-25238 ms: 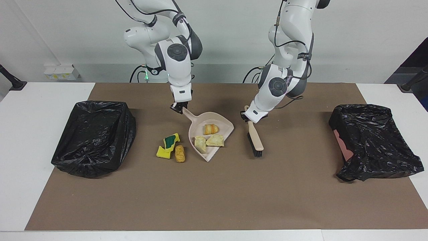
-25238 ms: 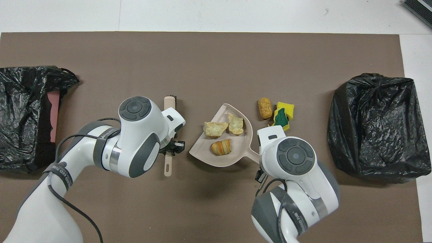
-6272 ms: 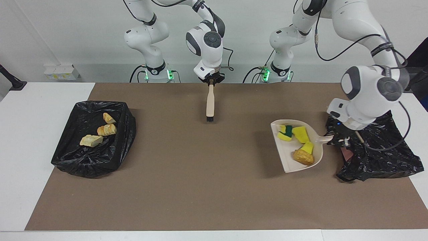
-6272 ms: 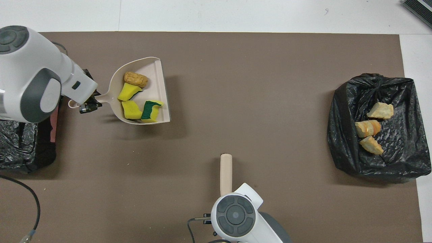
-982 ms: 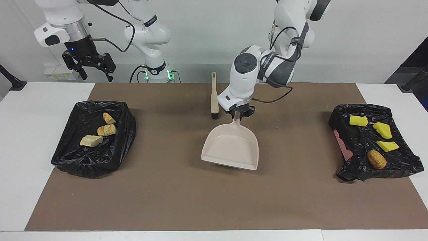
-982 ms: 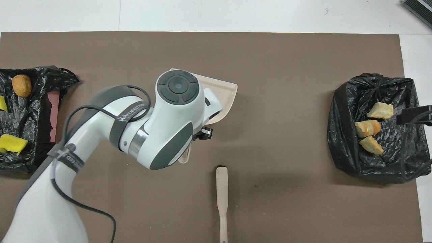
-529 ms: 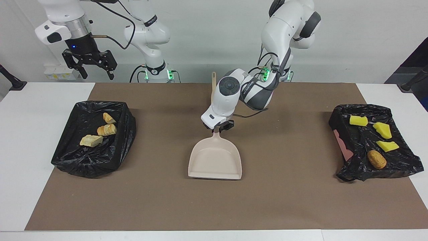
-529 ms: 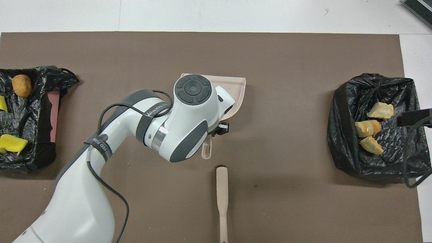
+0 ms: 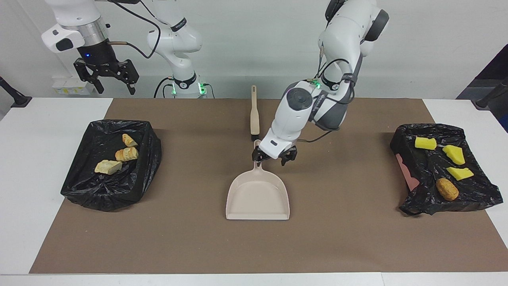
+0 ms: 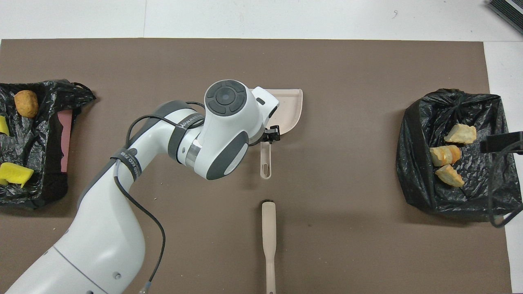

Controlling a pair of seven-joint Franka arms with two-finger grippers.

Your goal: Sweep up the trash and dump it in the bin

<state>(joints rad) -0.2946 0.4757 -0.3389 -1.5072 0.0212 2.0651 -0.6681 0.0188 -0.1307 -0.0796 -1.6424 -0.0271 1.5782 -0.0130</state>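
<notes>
The trash lies in two black-lined bins. Bread pieces (image 9: pixel 119 154) sit in the bin (image 9: pixel 79 190) at the right arm's end. Yellow sponge chunks (image 9: pixel 453 154) and a brown lump (image 9: pixel 447 189) sit in the bin (image 9: pixel 416 204) at the left arm's end. The beige dustpan (image 9: pixel 258 196) lies empty and flat mid-mat. My left gripper (image 9: pixel 274 155) hangs open low over its handle (image 10: pixel 265 162), one finger beside the handle and nothing held. My right gripper (image 9: pixel 105 76) waits open, raised high over the table's edge by the bread bin.
The beige brush (image 9: pixel 254 115) lies on the mat between the dustpan and the robots, its handle pointing toward them; it also shows in the overhead view as the brush (image 10: pixel 268 241). A brown mat (image 9: pixel 357 246) covers the white table.
My left gripper has opened and let go of the dustpan handle, and the pan now rests flat on the mat. The hand has shifted slightly toward the right arm's end. The right arm has risen and moved sideways.
</notes>
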